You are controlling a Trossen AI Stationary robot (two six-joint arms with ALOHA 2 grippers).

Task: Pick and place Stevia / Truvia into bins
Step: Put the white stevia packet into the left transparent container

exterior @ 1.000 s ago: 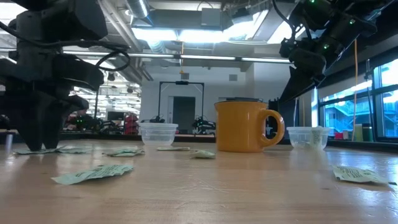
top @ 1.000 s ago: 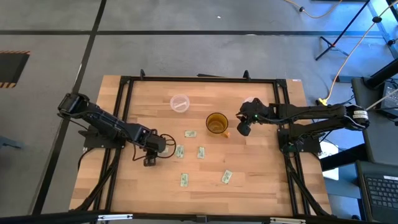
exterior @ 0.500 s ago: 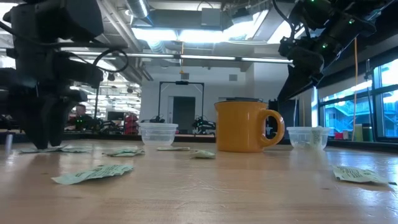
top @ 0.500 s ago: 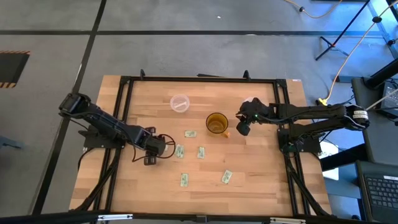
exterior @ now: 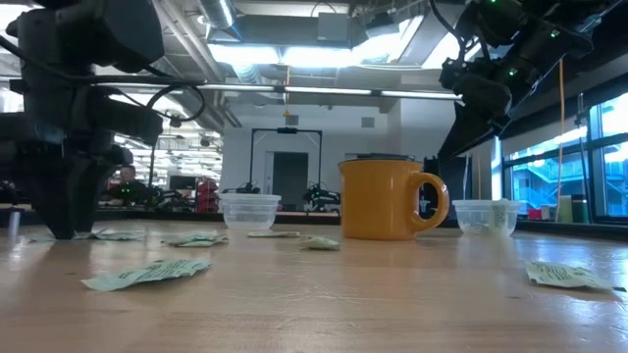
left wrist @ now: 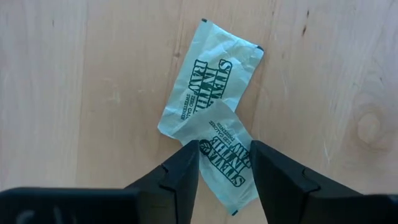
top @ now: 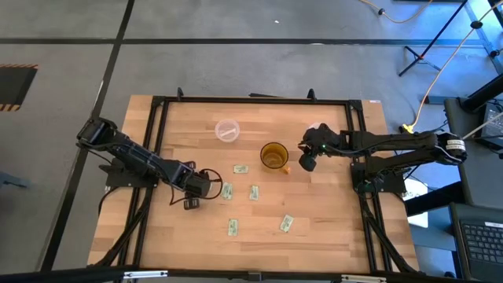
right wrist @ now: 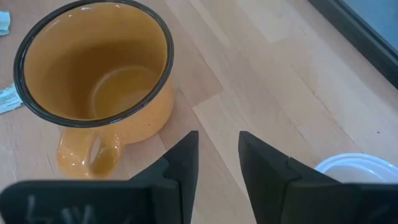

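Most of the job remained: sweetener packets [top: 254, 192] lay scattered on the counter [top: 330, 228], well apart from the two clear cups [top: 227, 130], while the left end effector [left wrist: 225, 163], fingers apart, straddled one overlapping packet, and the right end effector [right wrist: 216, 155], also apart, hung beside the mug [right wrist: 93, 74].

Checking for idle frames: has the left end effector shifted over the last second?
Yes, slightly. In the low view the left end effector has only barely shifted, staying low over the packets.
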